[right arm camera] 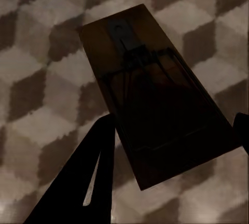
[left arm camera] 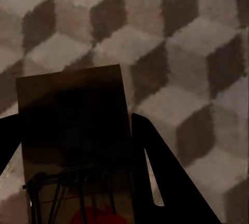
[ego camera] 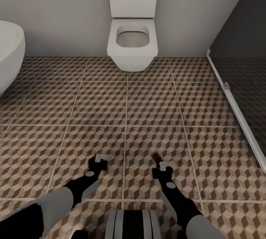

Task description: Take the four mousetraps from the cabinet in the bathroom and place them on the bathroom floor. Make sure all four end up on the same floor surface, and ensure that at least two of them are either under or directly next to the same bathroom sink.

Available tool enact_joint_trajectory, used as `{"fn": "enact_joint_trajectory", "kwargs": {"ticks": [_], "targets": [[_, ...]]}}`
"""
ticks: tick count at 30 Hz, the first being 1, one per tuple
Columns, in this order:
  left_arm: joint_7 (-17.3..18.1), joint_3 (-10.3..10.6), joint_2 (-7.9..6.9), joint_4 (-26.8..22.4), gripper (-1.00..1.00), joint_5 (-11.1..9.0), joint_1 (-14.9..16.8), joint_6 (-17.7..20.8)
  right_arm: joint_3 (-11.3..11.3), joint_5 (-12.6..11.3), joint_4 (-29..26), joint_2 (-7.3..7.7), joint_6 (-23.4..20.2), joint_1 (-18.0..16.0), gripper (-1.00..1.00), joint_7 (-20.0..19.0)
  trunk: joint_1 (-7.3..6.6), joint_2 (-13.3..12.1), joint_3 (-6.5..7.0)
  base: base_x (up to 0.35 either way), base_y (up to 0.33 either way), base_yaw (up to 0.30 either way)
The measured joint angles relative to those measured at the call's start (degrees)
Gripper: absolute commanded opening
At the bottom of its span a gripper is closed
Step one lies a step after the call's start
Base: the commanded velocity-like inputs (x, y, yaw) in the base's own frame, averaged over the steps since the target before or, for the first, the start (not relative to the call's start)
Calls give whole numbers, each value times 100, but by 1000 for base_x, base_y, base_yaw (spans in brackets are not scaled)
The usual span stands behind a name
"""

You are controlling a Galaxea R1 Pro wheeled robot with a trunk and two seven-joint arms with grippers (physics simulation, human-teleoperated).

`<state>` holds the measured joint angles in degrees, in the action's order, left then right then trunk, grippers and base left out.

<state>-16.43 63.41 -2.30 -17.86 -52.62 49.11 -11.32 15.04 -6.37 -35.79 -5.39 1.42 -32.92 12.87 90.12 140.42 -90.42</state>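
Facing the toilet (ego camera: 132, 40), I carry one mousetrap (left arm camera: 78, 141) clamped in my left fingers (left arm camera: 155, 177) and another mousetrap (right arm camera: 155, 105) in my right fingers (right arm camera: 98, 177), above the bathroom floor (ego camera: 155, 102). Best next: find the sink, then lower each flat before releasing.

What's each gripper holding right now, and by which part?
Each grips a mousetrap by its long side edges: left gripper holds one, right gripper the other.

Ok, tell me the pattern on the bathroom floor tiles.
Brown-and-beige 3D cubes with pale grout lines on the bathroom floor, clearest in the head view.
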Motion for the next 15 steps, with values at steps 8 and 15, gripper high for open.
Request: {"fn": "enact_joint_trajectory", "kwargs": {"ticks": [8,15], "targets": [[0,0,0,0,-100,-2,0,2,0,4,0,0,1,0,-100,-2,0,0,0,245,234,0],[0,0,6,-1,-100,-2,0,8,0,4,0,-1,0,0,-100,6,-1,0,0,288,170,0]]}}
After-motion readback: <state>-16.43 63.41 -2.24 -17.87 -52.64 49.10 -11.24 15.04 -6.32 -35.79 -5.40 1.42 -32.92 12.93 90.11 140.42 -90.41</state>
